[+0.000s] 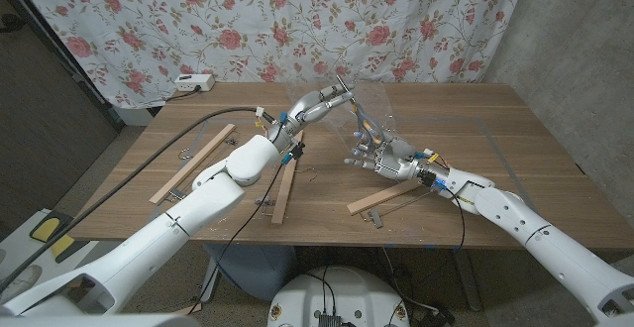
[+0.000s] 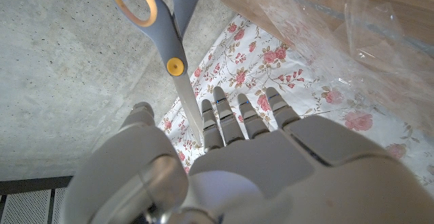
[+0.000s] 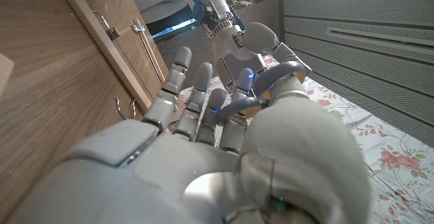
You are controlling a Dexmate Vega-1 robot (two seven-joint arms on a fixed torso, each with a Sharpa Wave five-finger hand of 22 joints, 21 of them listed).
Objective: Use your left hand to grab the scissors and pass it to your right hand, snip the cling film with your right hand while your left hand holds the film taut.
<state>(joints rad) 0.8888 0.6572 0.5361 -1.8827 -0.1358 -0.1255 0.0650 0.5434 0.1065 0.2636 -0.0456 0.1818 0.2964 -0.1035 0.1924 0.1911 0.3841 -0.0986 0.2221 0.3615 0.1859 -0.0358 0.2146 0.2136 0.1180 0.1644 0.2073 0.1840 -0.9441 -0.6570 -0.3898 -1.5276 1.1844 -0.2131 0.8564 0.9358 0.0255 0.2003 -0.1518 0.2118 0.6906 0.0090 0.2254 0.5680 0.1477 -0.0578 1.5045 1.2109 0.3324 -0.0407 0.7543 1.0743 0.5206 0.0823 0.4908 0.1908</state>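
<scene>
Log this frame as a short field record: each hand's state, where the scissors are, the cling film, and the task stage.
left hand: raised, pinching the scissors by the blade
right hand: fingers through the scissors' handle loops
scissors: held by both hands at once
cling film: standing clear sheet behind the hands, uncut as far as visible
wooden strips: lying on the table
stage: handover under way

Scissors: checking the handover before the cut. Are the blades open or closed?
Closed: in the left wrist view the scissors show one narrow blade line below the pivot, running down beside the left hand.

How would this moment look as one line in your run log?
stage: handover | left hand: holds scissors by blades | right hand: fingers in handles | cling film: uncut
</scene>
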